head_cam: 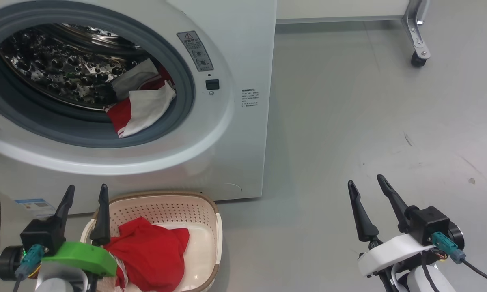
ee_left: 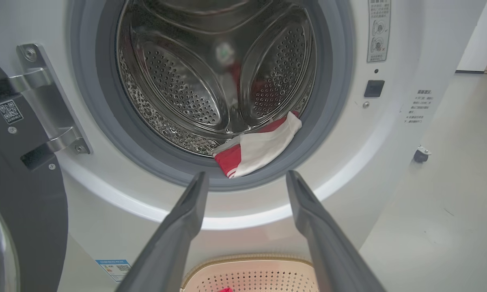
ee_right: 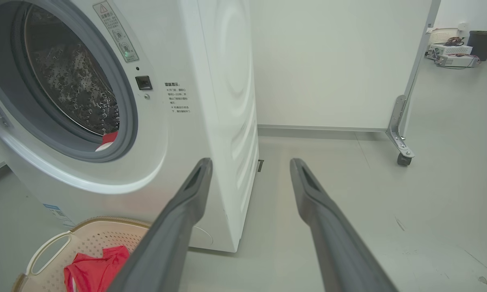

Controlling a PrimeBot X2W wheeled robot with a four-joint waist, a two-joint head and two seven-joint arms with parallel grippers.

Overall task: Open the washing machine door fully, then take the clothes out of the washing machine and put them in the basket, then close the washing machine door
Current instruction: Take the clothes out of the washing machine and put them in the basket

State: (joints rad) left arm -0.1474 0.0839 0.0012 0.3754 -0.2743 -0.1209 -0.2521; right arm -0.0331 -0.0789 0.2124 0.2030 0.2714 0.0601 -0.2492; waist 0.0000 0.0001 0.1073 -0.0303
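The white washing machine [head_cam: 235, 134] stands open, its black door [ee_left: 24, 211] swung out to the left on its metal hinge. Red and white clothes [head_cam: 142, 105] lie at the lower right of the drum mouth, over the grey rubber rim [ee_left: 256, 150]. The cream basket [head_cam: 211, 219] sits on the floor below the mouth with a red garment [head_cam: 154, 251] in it. My left gripper [head_cam: 86, 194] hovers open and empty above the basket's left side. My right gripper [head_cam: 366, 181] is open and empty over bare floor to the right of the washing machine.
A white partition on a metal caster foot [head_cam: 419, 48] stands at the back right. Grey floor [head_cam: 369, 121] spreads to the right of the washing machine. In the right wrist view, a dark bin [ee_right: 482, 42] and equipment stand far off by the wall.
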